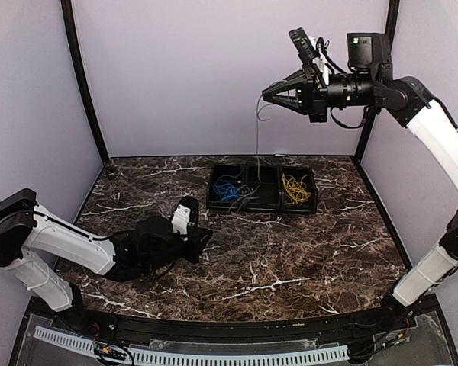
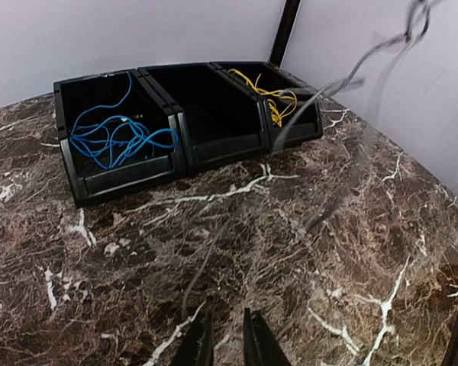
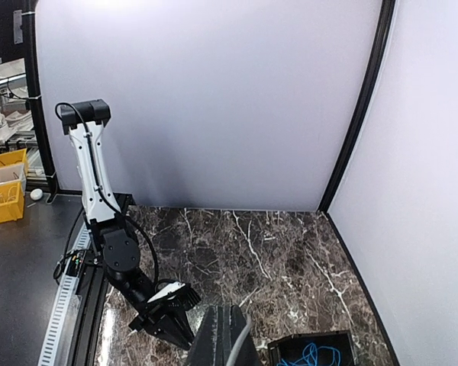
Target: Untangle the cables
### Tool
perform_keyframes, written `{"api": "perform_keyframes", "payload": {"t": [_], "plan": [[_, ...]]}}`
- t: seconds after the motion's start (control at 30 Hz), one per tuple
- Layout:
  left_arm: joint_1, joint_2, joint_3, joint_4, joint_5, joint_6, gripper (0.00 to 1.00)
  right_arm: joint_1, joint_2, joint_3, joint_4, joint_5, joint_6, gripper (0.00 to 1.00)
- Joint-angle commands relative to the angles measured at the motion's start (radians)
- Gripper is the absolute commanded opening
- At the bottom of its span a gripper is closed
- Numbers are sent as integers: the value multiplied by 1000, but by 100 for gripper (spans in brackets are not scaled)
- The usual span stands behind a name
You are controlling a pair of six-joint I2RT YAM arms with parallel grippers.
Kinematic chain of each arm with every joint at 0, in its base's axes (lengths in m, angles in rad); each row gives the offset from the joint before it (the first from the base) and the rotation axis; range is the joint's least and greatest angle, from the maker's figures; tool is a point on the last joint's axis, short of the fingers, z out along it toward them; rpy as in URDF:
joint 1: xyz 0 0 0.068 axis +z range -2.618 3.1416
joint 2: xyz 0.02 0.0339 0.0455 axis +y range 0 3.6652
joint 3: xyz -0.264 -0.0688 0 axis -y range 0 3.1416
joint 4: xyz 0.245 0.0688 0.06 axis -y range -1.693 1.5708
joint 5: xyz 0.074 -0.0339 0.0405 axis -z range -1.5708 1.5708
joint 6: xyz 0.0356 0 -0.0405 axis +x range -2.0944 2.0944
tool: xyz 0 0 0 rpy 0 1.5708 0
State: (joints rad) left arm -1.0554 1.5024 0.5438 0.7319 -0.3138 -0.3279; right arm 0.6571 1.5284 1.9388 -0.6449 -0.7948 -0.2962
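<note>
My right gripper (image 1: 264, 97) is raised high above the tray (image 1: 262, 207) and shut on a thin grey cable (image 1: 257, 141). That cable hangs straight down toward the middle compartment. In the right wrist view the grey cable (image 3: 240, 341) comes out from between the closed fingers of my right gripper (image 3: 225, 309). A blue cable (image 1: 227, 188) lies coiled in the left compartment, a yellow cable (image 1: 295, 188) in the right one. My left gripper (image 2: 226, 313) sits low over the table, its jaws a narrow gap apart with nothing between them. The grey cable's blurred end (image 2: 202, 263) trails just beside the left finger.
The black three-compartment tray (image 2: 179, 130) stands at the back of the marble table. Dark posts and pale walls enclose the table on three sides. The left arm (image 1: 69, 244) stretches low across the front left. The right arm (image 1: 443, 152) rises along the right wall.
</note>
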Motion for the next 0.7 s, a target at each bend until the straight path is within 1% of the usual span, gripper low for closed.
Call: {"api": "perform_keyframes", "payload": {"t": [0.0, 0.17, 0.27, 0.33, 0.37, 0.4, 0.43, 0.5, 0.53, 0.63, 0.67], "plan": [[5, -6, -31, -24, -23, 3, 15, -6, -28, 30, 47, -33, 15, 0], [5, -15, -53, -41, -35, -1, 5, -21, -33, 44, 43, -31, 15, 0], [5, -38, -74, -20, -13, -2, 5, -22, -34, 37, 44, -37, 14, 0], [4, -54, -75, 9, 32, 0, 13, -22, -36, 20, 47, -44, 17, 0], [3, -60, -75, 32, 67, -1, 24, -23, -35, 12, 50, -48, 19, 0], [2, -59, -69, 63, 85, -15, 31, -22, -37, 4, 53, -50, 19, 0], [2, -55, -65, 77, 125, -26, 41, -22, -37, -1, 54, -51, 19, 0], [-6, -32, -12, 93, 190, -48, 49, -23, -40, -14, 54, -55, 5, 0], [-12, -11, 3, 92, 203, -46, 51, -23, -42, -22, 53, -51, -1, 0], [-49, 37, 74, 119, 216, -17, 54, -22, -47, -52, 55, -49, -7, 0], [-55, 64, 85, 151, 215, -11, 55, -23, -48, -63, 60, -54, -6, 0]]}}
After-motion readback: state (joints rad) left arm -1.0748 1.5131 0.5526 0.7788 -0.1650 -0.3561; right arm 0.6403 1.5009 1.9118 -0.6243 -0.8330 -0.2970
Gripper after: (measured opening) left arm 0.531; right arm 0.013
